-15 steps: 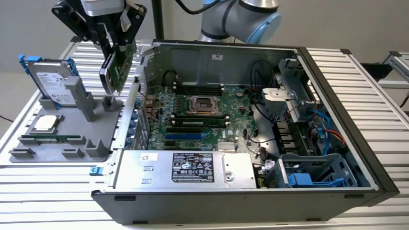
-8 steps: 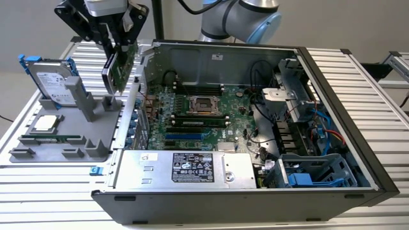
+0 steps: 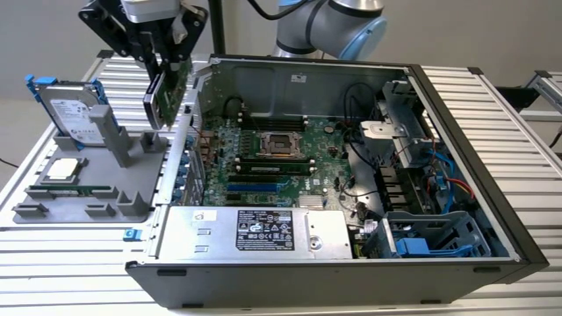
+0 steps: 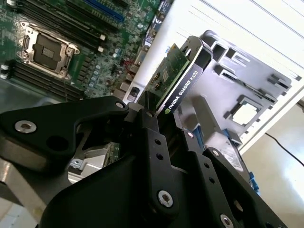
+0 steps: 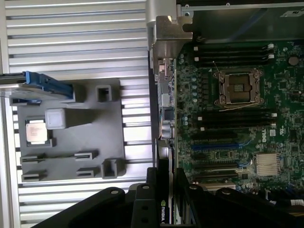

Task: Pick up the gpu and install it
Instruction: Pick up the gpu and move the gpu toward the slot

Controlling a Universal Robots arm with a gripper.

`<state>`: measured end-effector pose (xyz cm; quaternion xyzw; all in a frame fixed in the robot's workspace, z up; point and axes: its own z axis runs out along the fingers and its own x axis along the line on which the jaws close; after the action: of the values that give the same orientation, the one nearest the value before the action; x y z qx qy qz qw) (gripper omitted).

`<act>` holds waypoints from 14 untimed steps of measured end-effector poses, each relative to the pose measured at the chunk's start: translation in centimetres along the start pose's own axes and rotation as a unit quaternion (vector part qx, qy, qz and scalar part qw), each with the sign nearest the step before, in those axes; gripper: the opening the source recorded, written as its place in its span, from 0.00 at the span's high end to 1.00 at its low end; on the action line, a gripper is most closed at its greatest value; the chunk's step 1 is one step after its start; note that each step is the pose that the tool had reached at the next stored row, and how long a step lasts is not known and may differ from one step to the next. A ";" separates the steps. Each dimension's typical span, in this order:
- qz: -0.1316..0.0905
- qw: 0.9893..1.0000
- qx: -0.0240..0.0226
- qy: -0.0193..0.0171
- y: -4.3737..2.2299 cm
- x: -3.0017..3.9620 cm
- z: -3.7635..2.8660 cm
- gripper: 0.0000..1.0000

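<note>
The pickup is done. The claw [image 3: 168, 62] is clamped shut on the gpu [image 3: 164, 99], and in the second wrist view its 2 black fingers [image 4: 152, 142] press against the card's faces. The card hangs on edge in the air to the side of the gray holder [image 3: 131, 204] on the tabletop [image 3: 70, 263]. It sits just beside the near wall of the open computer case [image 3: 307, 283], at the exterior view's left. Its green board faces the case and its black shroud faces away.

Installing is what is left. The card is outside the case, well above the motherboard [image 3: 263, 164], and seated in no slot.

The arm [image 3: 338, 23] stands behind the case with its wrist at the exterior view's upper left. The claw points down with a slight tilt, so the card's lower edge leans away from the case. 1 hard drive [image 3: 70, 112] stands in the holder, apart from the card.
</note>
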<state>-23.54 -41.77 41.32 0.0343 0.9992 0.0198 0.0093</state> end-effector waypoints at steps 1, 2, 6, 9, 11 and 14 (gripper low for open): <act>0.000 1.000 0.000 0.000 0.00 -0.05 0.00 1.00; 0.000 1.000 0.000 0.000 0.01 -0.10 0.01 1.00; 0.000 1.000 0.000 0.000 0.02 -0.31 0.01 1.00; 0.000 1.000 0.000 0.000 0.03 -0.49 0.01 1.00; 0.000 1.000 0.000 0.000 0.04 -0.61 0.01 1.00; 0.000 1.000 0.000 0.000 0.05 -0.78 0.02 1.00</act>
<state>-22.76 -41.77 41.32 0.0343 0.9992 0.0198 0.0093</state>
